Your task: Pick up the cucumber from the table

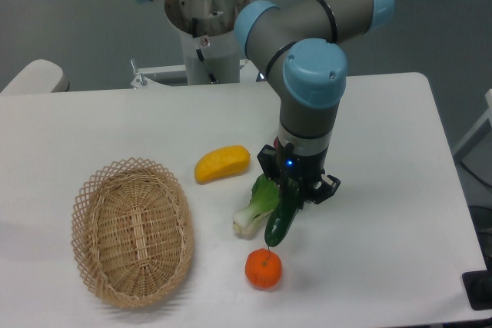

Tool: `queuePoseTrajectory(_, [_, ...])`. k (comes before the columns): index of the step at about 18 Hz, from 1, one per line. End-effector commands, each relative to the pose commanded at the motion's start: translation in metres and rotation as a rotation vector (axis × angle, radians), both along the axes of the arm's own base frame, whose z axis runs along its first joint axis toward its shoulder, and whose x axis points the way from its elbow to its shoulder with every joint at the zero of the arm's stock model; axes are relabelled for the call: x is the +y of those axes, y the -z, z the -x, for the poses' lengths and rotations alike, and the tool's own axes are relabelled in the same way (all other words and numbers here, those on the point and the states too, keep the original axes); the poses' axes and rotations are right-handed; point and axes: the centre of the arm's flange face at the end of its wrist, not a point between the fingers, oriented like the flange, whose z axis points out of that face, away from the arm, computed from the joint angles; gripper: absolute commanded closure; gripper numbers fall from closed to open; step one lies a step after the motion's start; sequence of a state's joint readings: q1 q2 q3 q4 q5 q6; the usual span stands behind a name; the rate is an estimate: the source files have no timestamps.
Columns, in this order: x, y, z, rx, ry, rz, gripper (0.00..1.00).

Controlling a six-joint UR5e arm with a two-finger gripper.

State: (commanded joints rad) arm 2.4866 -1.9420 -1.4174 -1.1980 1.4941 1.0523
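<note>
The dark green cucumber [280, 220] hangs tilted from my gripper [296, 188], its lower tip just above the orange [264, 268]. The gripper is shut on the cucumber's upper end and holds it off the white table [384, 151]. The cucumber partly covers the bok choy [257, 205] behind it.
A yellow mango-like fruit [221, 164] lies left of the gripper. A wicker basket [132, 230] stands at the front left. The arm's base [206, 17] is at the back. The table's right edge runs close to the arm's right side.
</note>
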Motion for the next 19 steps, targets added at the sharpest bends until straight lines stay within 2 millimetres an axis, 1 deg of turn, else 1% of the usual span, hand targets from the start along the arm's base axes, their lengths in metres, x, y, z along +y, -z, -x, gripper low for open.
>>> queuePoseTrajectory(3, [0.0007, -0.0006, -0.0007, 0.001, 0.009, 0.001, 0.78])
queuePoseTrajectory(7, [-0.0044, -0.0018, 0.0057, 0.002, 0.0, 0.001, 0.78])
queuePoseTrajectory(11, [-0.0062, 0.0002, 0.0053, -0.004, 0.003, 0.008, 0.78])
queuePoseTrajectory(14, [-0.0055, -0.0027, 0.0029, -0.001, 0.004, 0.005, 0.78])
queuePoseTrajectory(19, [-0.0078, -0.0053, 0.0048, 0.002, 0.001, 0.003, 0.78])
